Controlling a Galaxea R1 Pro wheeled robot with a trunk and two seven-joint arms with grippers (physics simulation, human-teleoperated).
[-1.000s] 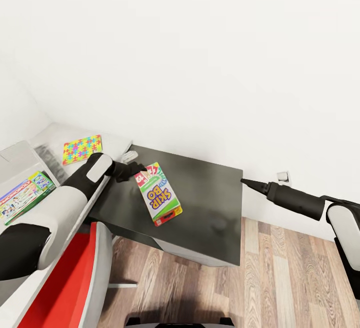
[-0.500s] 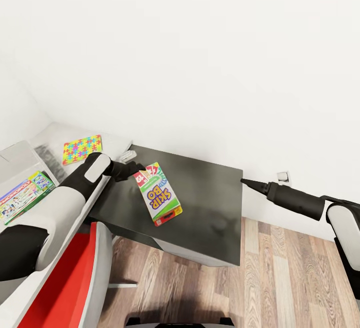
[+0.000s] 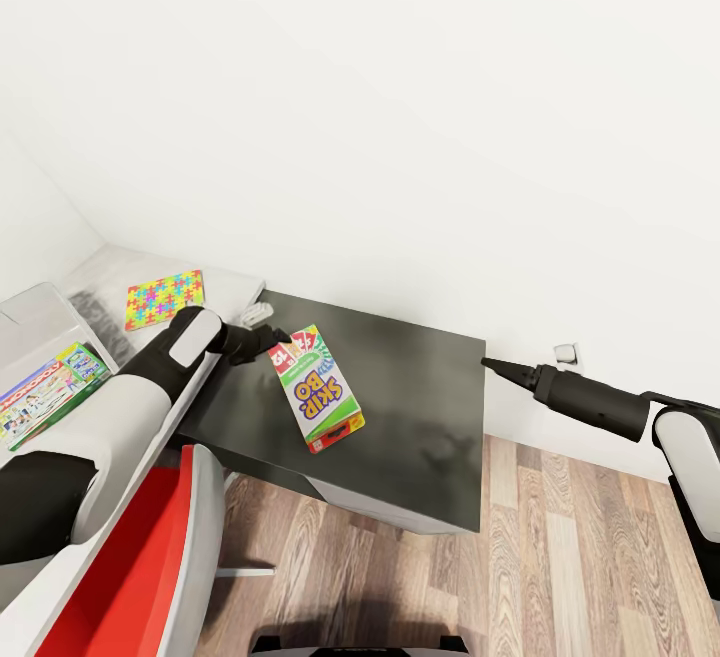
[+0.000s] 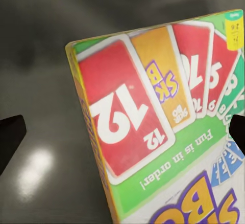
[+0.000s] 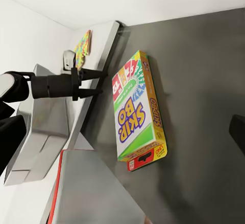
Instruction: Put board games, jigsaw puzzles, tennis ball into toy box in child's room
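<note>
My left gripper [image 3: 274, 338] has its two black fingers [image 5: 92, 72] spread apart just short of the near end of the colourful flat Skip-Bo card-game box [image 3: 316, 388] — not touching it. The box lies flat on the dark grey tabletop [image 3: 420, 387]. My right gripper [image 3: 487, 363] hovers off the table's right side, well apart from the box; I cannot tell how its fingers stand.

dark table [image 3: 420, 407]: Skip-Bo box [image 3: 318, 389] flat | grey surface [image 3: 225, 287]: jigsaw puzzle [image 3: 164, 298] flat

Left pincer [image 3: 280, 339] open at Skip-Bo box [image 3: 318, 389] on dark table [image 3: 420, 417].
</note>
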